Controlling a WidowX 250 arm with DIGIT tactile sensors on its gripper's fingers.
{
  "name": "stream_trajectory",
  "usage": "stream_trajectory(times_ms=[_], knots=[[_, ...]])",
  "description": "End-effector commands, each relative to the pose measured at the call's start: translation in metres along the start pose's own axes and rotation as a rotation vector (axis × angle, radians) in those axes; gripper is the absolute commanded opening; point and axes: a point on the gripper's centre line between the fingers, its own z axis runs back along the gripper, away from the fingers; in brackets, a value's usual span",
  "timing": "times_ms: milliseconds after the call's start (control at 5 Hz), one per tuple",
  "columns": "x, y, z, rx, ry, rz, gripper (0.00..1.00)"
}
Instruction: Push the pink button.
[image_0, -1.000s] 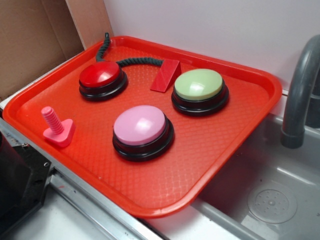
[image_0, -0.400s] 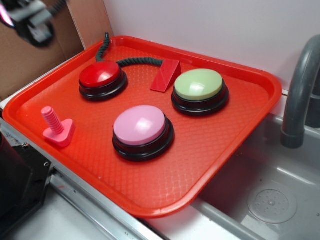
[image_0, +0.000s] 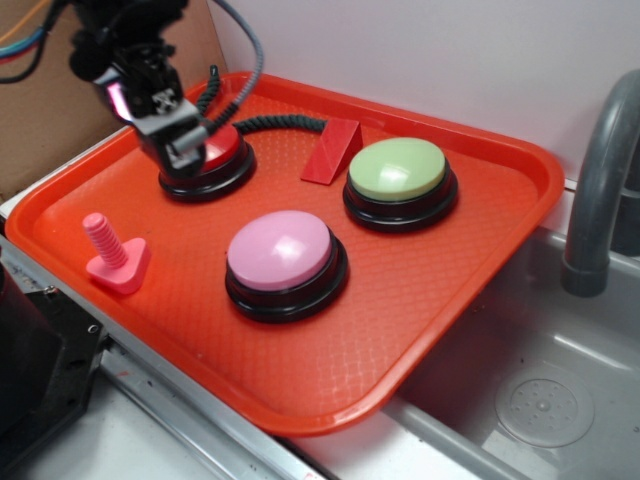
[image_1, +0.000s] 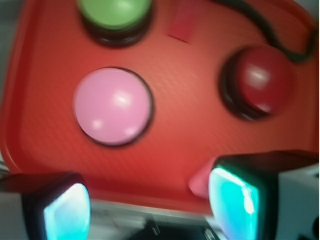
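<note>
The pink button (image_0: 279, 251) sits near the middle of the red tray (image_0: 440, 300), toward its front edge, with its dome raised and nothing touching it. So the press is not yet done, as far as I can judge.

The gripper (image_0: 178, 150) is up in the air at the back left of the tray, in front of the red button (image_0: 215, 152) in the exterior view, and well apart from the pink one. In the wrist view its two fingers (image_1: 235, 197) stand far from each other at the bottom corners, so it is wide open and holds nothing. The same view shows the pink button (image_1: 113, 106) ahead, between the fingers but not under them.

What is left is almost everything: the arm must travel over the tray toward the pink dome, come down on its top and press it. The green button (image_0: 397, 168), the red wedge (image_0: 331, 150), the dark rope (image_0: 270, 122) and the small pink bolt (image_0: 112, 256) lie around and should stay untouched.
</note>
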Motion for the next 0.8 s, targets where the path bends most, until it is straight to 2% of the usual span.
stream_trajectory(times_ms=[0, 200, 400, 600], knots=[[0.025, 0.001, -0.028, -0.052, -0.012, -0.055, 1.00], [0.035, -0.002, -0.045, -0.069, -0.016, -0.071, 1.00], [0.047, -0.016, -0.067, 0.009, 0.076, -0.043, 1.00], [0.044, -0.016, -0.076, 0.106, 0.119, -0.058, 1.00]])
